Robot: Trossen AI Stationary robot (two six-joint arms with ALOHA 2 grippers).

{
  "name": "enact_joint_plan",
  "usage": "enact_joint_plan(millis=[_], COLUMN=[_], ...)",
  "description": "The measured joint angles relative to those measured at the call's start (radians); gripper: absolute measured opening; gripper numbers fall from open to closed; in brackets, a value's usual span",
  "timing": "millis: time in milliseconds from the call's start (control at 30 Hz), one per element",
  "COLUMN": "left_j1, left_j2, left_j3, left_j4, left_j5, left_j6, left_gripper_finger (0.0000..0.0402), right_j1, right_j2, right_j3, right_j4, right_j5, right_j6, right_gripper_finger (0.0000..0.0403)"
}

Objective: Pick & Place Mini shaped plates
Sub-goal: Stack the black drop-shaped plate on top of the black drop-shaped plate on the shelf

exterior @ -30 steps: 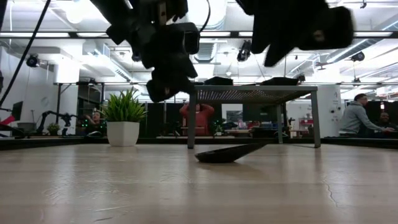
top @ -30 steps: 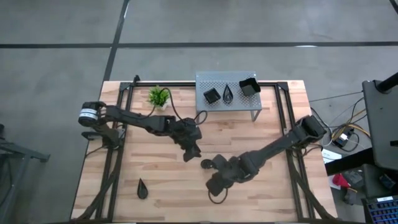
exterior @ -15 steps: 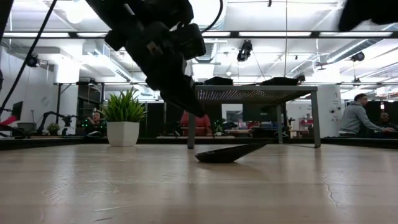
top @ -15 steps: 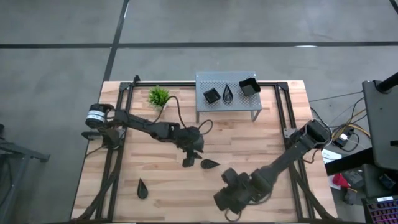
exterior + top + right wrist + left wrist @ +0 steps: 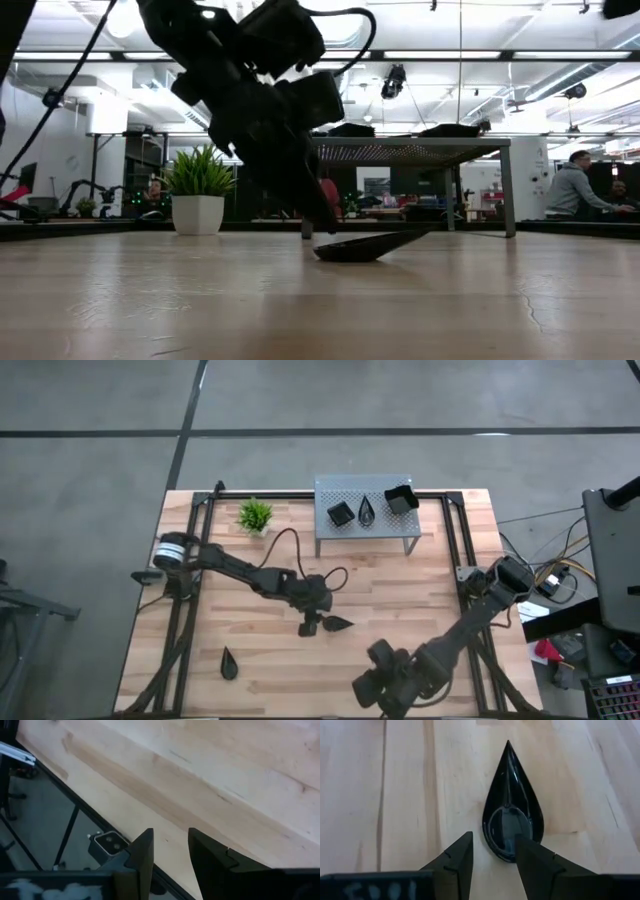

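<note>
The left pincer [image 5: 312,626] has come down over the teardrop plate [image 5: 337,624] mid-desk [image 5: 400,600] — fingers released, straddling its round end, not yet clenched. The right pincer [image 5: 375,688] has drawn back to the desk's near edge, released and empty — a grasp by the left one looks next.

You've got a wooden desk [image 5: 400,590] on a grey floor [image 5: 100,420]. A green plant [image 5: 254,515] in a white pot stands near the far edge, just beside a grey perforated shelf [image 5: 335,488]. Low view: people [image 5: 577,190] sit in the room behind.
</note>
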Motion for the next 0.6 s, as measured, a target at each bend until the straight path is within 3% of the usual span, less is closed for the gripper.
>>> enact_joint_plan(millis=[600], left_j1=[0.002], left_j2=[0.101], left_j3=[0.053], left_j4=[0.063], left_j5=[0.012], left_j6=[-0.023], left_gripper_finger=[0.0133], right_j1=[-0.005], right_j2=[0.000], right_j3=[-0.009], right_j4=[-0.004], right_j5=[0.002], right_j6=[0.000], right_gripper_finger=[0.0103])
